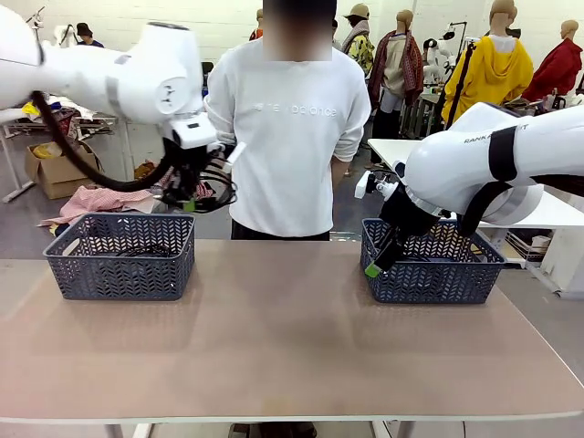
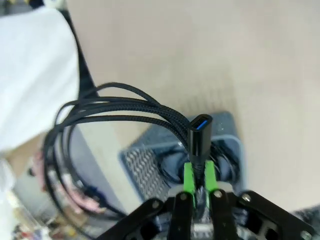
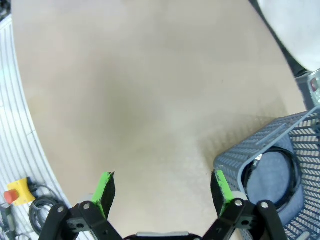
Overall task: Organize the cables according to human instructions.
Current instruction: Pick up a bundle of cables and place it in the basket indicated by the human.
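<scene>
While the left gripper point(image 2: 199, 184) is pinching a coiled black braided cable point(image 2: 120, 112) tight above the left basket point(image 1: 123, 260), you are seeing its loop dangling in the air. Another cable point(image 1: 146, 249) is lying inside that basket. Your right gripper point(image 3: 162, 187) is hanging wide open and empty beside the right basket point(image 1: 429, 274). The tan table point(image 1: 283, 347) is sitting bare between them, a person in white point(image 1: 292, 137) is standing behind, and the room beyond is looking cluttered.

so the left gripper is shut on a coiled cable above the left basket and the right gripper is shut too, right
Not quite: the right gripper is open, its green pads wide apart in the right wrist view. The left gripper is indeed shut on the coiled cable above the left basket.
</scene>
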Robot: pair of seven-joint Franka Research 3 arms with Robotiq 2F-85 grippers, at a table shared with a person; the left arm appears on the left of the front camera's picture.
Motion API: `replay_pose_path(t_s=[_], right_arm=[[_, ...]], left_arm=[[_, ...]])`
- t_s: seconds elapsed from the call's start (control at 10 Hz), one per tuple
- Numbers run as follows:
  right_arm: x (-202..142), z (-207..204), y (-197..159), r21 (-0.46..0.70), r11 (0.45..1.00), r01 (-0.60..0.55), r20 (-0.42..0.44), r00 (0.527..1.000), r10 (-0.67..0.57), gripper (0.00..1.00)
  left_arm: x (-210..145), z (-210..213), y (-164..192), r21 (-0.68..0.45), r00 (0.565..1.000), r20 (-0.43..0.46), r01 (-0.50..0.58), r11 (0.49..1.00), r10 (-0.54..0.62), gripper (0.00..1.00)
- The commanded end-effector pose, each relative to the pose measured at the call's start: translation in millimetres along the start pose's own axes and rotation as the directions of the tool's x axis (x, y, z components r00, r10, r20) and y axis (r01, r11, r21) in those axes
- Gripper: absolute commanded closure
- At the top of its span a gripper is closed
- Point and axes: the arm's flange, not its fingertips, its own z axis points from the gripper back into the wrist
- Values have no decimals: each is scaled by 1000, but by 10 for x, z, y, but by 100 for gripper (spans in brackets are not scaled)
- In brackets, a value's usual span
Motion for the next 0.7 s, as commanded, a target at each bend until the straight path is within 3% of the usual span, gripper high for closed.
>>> replay_pose_path(t_s=[0.0, 0.6], right_arm=[[4, 11, -1, -8, 1000, 7, -5, 1000, -7, 0], [4, 11, -1, -8, 1000, 7, -5, 1000, -7, 0]], left_arm=[[-242, -100, -359, 28, 998, 9, -65, 997, 65, 100], [-971, -449, -493, 29, 987, 33, -161, 986, 160, 100]])
